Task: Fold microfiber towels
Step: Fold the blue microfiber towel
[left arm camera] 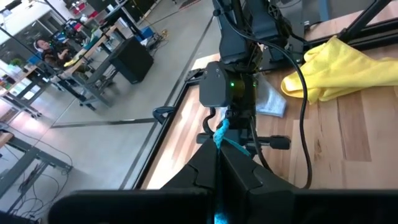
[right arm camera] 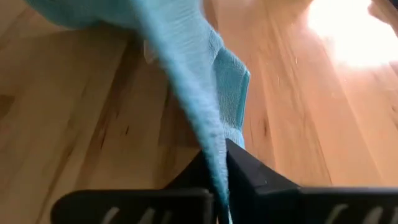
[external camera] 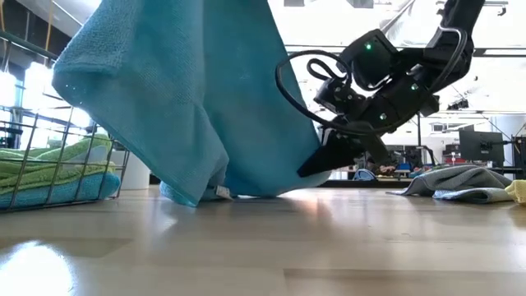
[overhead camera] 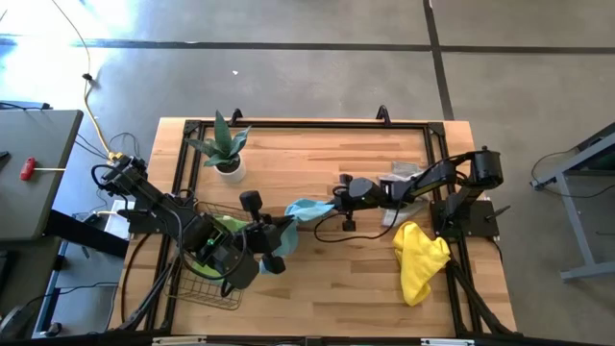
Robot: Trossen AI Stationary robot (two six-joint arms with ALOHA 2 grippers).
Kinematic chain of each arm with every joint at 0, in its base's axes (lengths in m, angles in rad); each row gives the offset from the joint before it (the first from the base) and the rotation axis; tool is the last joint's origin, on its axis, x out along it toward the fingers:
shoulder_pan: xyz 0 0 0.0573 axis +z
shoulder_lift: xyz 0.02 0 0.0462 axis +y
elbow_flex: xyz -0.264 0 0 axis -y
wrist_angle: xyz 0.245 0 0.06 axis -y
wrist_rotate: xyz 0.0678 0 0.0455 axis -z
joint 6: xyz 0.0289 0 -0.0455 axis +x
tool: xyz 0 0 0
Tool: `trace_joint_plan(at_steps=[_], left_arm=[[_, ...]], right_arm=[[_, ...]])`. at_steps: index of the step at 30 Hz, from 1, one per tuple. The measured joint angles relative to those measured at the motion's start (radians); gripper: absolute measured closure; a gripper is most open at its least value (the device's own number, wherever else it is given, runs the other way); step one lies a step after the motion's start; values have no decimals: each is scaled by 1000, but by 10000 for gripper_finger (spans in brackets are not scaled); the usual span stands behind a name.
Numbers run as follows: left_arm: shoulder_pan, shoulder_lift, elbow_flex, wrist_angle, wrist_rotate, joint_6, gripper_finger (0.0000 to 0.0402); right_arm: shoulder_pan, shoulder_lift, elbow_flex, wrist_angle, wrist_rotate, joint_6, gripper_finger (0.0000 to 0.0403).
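Both grippers were clamped tight on one teal towel [overhead camera: 306, 209], hanging slack from the left gripper down to the table: the right gripper [overhead camera: 333, 197] pinched one edge, the left gripper [overhead camera: 285, 232] the other. From table height the left fingers were out of view, above the top of the picture. More towels lay folded in the wire basket [overhead camera: 207, 284], partly covered by the left arm. A yellow towel [overhead camera: 419, 259] sat crumpled near the right arm's base.

Fuzzy looped microfiber cloth on the teal towel [external camera: 189, 99], smooth pale wood with a slight sheen on the surface [external camera: 329, 247], thin dark metal wire for the basket [external camera: 49, 156]
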Motion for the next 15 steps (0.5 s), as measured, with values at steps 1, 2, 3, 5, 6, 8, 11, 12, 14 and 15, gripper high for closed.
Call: trace_joint_plan(at_steps=[1, 2, 3, 5, 6, 8, 11, 12, 14, 15], left_arm=[[0, 0, 0, 0, 0, -7, 401], [0, 0, 0, 0, -5, -14, 401], [0, 0, 0, 0, -18, -20, 401], [0, 0, 0, 0, -41, -21, 401], [1, 0, 0, 0, -45, -22, 401], [10, 0, 0, 0, -37, -26, 401], [33, 0, -8, 0, 17, -67, 401], [45, 0, -18, -2, 38, -87, 401], [70, 1, -47, -3, 64, -132, 401], [84, 1, -61, -5, 65, -155, 401]], right_arm=[[0, -7, 0, -25, 13, 9, 394], [3, -19, 2, -62, 37, 28, 392], [7, -39, 10, -124, 66, 49, 393], [12, -98, 40, -289, 120, 68, 400], [16, -135, 59, -390, 145, 68, 400], [31, -209, 96, -568, 197, 83, 400], [60, -329, 151, -812, 259, 112, 402], [69, -367, 173, -882, 263, 129, 401], [88, -438, 216, -1028, 263, 181, 402], [97, -467, 238, -1093, 262, 211, 402]])
